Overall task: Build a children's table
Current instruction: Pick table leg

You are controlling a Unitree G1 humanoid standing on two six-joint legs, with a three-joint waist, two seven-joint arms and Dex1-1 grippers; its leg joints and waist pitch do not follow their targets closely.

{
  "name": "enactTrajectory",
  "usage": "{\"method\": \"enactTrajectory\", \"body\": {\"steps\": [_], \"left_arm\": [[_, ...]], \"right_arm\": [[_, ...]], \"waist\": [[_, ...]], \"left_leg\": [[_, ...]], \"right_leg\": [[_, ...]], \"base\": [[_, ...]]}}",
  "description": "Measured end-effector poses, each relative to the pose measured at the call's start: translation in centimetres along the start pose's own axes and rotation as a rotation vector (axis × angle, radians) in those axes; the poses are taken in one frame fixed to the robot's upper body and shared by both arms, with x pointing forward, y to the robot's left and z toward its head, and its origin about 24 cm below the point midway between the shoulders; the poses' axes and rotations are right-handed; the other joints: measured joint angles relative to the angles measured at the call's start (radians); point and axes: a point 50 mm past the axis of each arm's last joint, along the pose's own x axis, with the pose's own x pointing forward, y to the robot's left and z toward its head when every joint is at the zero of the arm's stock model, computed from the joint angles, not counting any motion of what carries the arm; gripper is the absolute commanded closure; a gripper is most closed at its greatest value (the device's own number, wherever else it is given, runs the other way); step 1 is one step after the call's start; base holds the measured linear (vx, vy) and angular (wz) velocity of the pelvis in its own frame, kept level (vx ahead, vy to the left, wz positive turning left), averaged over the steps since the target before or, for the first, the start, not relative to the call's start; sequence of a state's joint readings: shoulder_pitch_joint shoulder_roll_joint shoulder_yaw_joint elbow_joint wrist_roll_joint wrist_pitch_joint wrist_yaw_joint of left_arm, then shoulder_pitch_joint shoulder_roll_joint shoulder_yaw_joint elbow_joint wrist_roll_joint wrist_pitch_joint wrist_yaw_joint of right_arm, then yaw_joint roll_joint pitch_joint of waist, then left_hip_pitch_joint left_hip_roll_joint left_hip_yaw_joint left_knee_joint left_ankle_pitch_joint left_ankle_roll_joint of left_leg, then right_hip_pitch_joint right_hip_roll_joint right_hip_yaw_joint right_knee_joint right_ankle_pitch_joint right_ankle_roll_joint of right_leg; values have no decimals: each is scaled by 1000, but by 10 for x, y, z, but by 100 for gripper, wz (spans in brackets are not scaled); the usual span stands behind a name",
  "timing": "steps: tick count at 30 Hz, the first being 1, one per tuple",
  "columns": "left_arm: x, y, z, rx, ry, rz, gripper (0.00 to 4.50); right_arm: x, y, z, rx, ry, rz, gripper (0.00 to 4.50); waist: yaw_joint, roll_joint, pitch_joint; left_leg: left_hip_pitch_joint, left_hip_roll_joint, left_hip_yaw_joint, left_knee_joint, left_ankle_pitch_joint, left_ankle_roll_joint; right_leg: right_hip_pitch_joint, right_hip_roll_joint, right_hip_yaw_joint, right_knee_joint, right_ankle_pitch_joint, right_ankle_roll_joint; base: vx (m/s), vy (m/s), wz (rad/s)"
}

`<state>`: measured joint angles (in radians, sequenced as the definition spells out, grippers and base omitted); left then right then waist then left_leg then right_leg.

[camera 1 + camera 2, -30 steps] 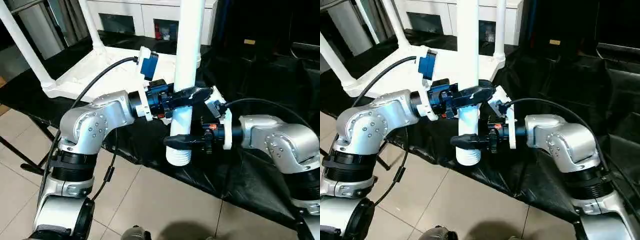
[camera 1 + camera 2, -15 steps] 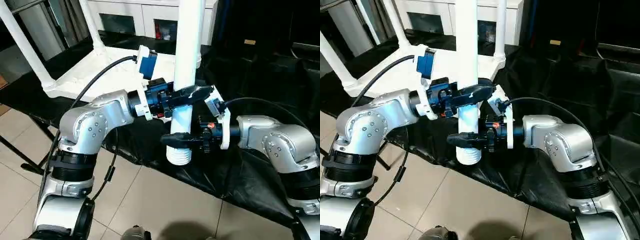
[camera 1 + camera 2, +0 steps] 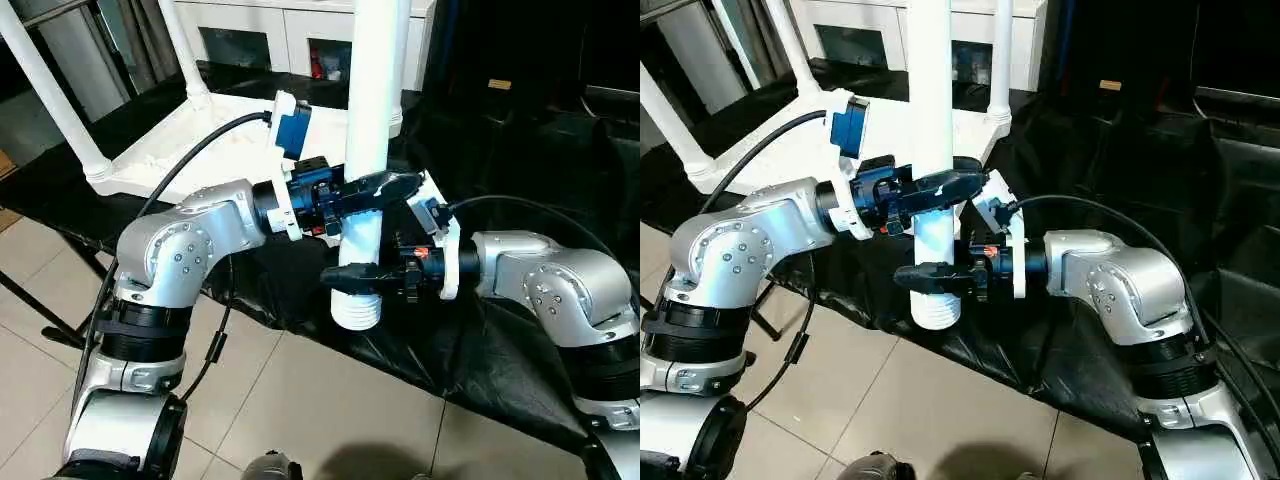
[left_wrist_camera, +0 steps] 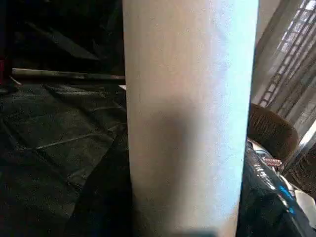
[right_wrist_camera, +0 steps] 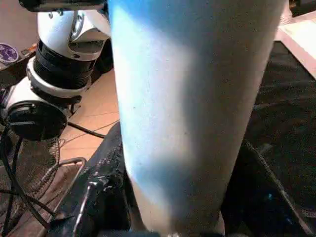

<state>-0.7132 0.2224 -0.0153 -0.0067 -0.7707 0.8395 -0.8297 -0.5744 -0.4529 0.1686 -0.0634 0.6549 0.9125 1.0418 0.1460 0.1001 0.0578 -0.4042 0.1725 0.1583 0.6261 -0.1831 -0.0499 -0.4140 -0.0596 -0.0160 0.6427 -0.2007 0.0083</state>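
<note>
Long white tubular plastic leg [image 3: 377,90] stands upright in front of the robot, ribbed lower end [image 3: 357,309] hanging just off the edge of the black-draped table [image 3: 500,350]. Left gripper [image 3: 375,190] is clamped across the tube at mid-height, same spot as a second ago. Right gripper [image 3: 352,276] is lower down, just above the ribbed end; its black fingers [image 3: 345,275] stood wider a second ago and have drawn in around the tube, now looking snug on it. Right forearm has edged slightly toward the leg; leg itself hasn't shifted. Behind, the white plastic rectangular tabletop [image 3: 200,140] lies upside down on the black cloth with other white legs [image 3: 45,85] already standing in its corner sockets, unchanged.
</note>
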Motion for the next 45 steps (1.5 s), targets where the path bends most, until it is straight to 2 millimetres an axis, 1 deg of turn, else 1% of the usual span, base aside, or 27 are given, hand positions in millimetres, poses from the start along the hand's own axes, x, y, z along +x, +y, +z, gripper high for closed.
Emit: {"method": "enactTrajectory", "body": {"steps": [2, 3, 4, 6, 10, 11, 13, 14, 16, 19, 21, 25, 27, 29, 32, 34, 35, 36, 37, 38, 39, 40, 41, 42, 43, 44, 45], "left_arm": [[0, 0, 0, -10, -5, -4, 185], [1, 0, 0, -18, -15, -5, 171], [1, 0, 2, -25, -42, -2, 156], [3, 2, 9, -21, -151, 17, 150], [5, 3, 40, 26, -371, 68, 141], [3, 2, 51, 44, -433, 80, 141], [-2, 3, 66, 67, -518, 120, 141], [-6, 3, 72, 79, -549, 150, 141], [-12, 5, 73, 131, -534, 227, 141], [-31, 8, 57, 325, -374, 468, 141], [-44, 17, 36, 365, -275, 620, 141], [-74, 24, 5, 407, -186, 885, 141], [-93, 23, -18, 437, -97, 1023, 141], [-106, 24, -42, 456, -6, 1121, 141], [-112, 23, -52, 505, 23, 1213, 141], [-113, 23, -51, 533, 7, 1256, 141], [-116, 23, -53, 551, 7, 1303, 141], [-118, 24, -56, 553, 17, 1327, 141], [-120, 24, -59, 549, 27, 1348, 141], [-123, 25, -62, 550, 40, 1377, 141], [-124, 25, -62, 555, 44, 1391, 141], [-125, 25, -63, 560, 45, 1402, 141], [-126, 25, -62, 572, 41, 1418, 141], [-128, 26, -61, 579, 39, 1429, 141], [-130, 26, -61, 584, 41, 1440, 141], [-132, 26, -60, 594, 43, 1456, 141], [-133, 26, -59, 604, 46, 1466, 141]], "right_arm": [[0, 0, 0, 0, 0, -8, 259], [0, 0, 0, -2, -1, -9, 259], [0, 0, 1, -3, -2, -13, 259], [0, -1, 0, -1, -6, -33, 259], [0, -3, -2, 13, -37, -61, 259], [1, -3, -2, 19, -51, -69, 259], [2, -5, -1, 19, -84, -100, 259], [2, -5, 0, 14, -104, -123, 259], [2, -8, 1, -15, -135, -197, 259], [-2, -16, 0, -79, -160, -430, 259], [-13, -24, -3, -105, -161, -580, 259], [-20, -25, -13, -166, -179, -770, 259], [-22, -26, -23, -168, -195, -911, 259], [-29, -29, -35, -142, -188, -1036, 259], [-38, -31, -42, -163, -192, -1155, 259], [-42, -32, -42, -150, -217, -1216, 259], [-44, -33, -43, -116, -251, -1267, 259], [-48, -34, -46, -97, -267, -1302, 259], [-52, -35, -51, -82, -264, -1335, 259], [-59, -36, -58, -58, -252, -1379, 259], [-64, -38, -63, -49, -242, -1414, 259], [-67, -38, -67, -39, -235, -1443, 259], [-69, -39, -70, -30, -235, -1459, 259], [-67, -39, -70, -24, -243, -1456, 259], [-64, -39, -69, -24, -252, -1451, 259], [-56, -39, -67, -24, -265, -1429, 259], [-52, -39, -66, -27, -268, -1417, 259]], "waist": [[0, 0, 0], [0, 0, 0], [-1, 0, 0], [-2, 0, 0], [-1, 0, 0], [-1, 0, 0], [-3, 0, 0], [-4, 2, -1], [-4, 3, -2], [-7, 3, -2], [-6, 1, -1], [-7, -4, -2], [-11, -11, -4], [-15, -17, -3], [-14, -26, -2], [-18, -32, -4], [-13, -40, -7], [-4, -42, -6], [4, -43, -5], [9, -46, -3], [11, -43, -3], [9, -41, -5], [-2, -40, -6], [-14, -44, -5], [-36, -44, -5], [-52, -46, -6], [-67, -48, -5]], "left_leg": [[0, 0, 0, 0, 0, 0], [0, 0, 0, 0, 0, 0], [0, 0, 0, 0, 0, 0], [0, 0, 0, 1, 0, 0], [0, 0, 0, 2, 0, 0], [0, 0, 0, 2, 0, 0], [0, 0, 0, 2, 0, 0], [0, 0, 0, 2, 0, 0], [0, 1, -1, 2, 0, 0], [1, 1, -1, 1, 0, 0], [-1, 1, 0, 1, 1, -1], [0, 1, 0, -1, 0, -2], [0, 0, 1, -4, 1, -2], [-1, 1, 0, -4, 1, -2], [-2, 0, 2, -4, 1, -2], [0, 0, 9, -4, 1, -1], [8, 4, 27, -3, -2, 1], [16, 0, 31, 0, -6, 6], [18, -8, 29, 14, -15, 19], [21, -27, 12, 29, -31, 29], [18, -38, -2, 38, -47, 27], [19, -50, -7, 48, -56, 39], [22, -66, -1, 49, -64, 54], [25, -73, 15, 42, -67, 65], [25, -74, 36, 40, -69, 82], [26, -71, 66, 40, -75, 100], [31, -71, 85, 39, -76, 112]], "right_leg": [[0, 0, 0, 0, 0, 0], [0, 0, 0, 0, 0, 0], [0, 0, 0, 0, 0, 0], [0, 0, 0, 0, 0, 0], [1, 0, 0, 1, 1, -1], [1, 0, 0, 1, 1, -1], [0, 0, 0, 1, 1, -1], [0, 0, 0, 1, 0, -1], [0, 0, 0, 1, 0, 0], [0, 0, 0, 1, 0, 0], [-1, 0, 0, 1, 0, 2], [-1, 0, 0, -1, -3, 6], [-1, 0, 0, -2, -3, 6], [-2, 1, 0, -3, -4, 8], [-2, 0, 1, -5, -2, 10], [-3, -1, 6, -8, 0, 13], [-5, 6, 32, -8, 3, 19], [-4, 12, 55, -8, 5, 24], [-2, 20, 85, -10, 7, 35], [-1, 24, 118, -13, 10, 50], [-1, 35, 150, -16, 14, 61], [0, 41, 180, -25, 19, 76], [0, 43, 207, -43, 23, 87], [-7, 38, 215, -58, 19, 89], [-15, 19, 188, -56, 5, 71], [-38, -11, 103, -9, -42, 29], [-44, -31, 19, 57, -64, 3]], "base": [[0, 0, 0], [0, 0, 0], [0, 0, 0], [0, 0, 0], [0, 0, 0], [0, 0, 0], [0, 0, 0], [0, 0, 0], [0, 0, 0], [0, 0, 0], [0, 0, 0], [0, 0, 0], [0, 0, 0], [0, 0, 0], [0, 0, 0], [0, 0, 0], [0, 0, 0], [-13, 66, -35], [6, 126, -53], [6, 126, -53], [-10, 191, -55], [-28, 251, -56], [-28, 251, -56], [-62, 264, -50], [-72, 284, -51], [-72, 284, -51], [-58, 272, -51]]}}
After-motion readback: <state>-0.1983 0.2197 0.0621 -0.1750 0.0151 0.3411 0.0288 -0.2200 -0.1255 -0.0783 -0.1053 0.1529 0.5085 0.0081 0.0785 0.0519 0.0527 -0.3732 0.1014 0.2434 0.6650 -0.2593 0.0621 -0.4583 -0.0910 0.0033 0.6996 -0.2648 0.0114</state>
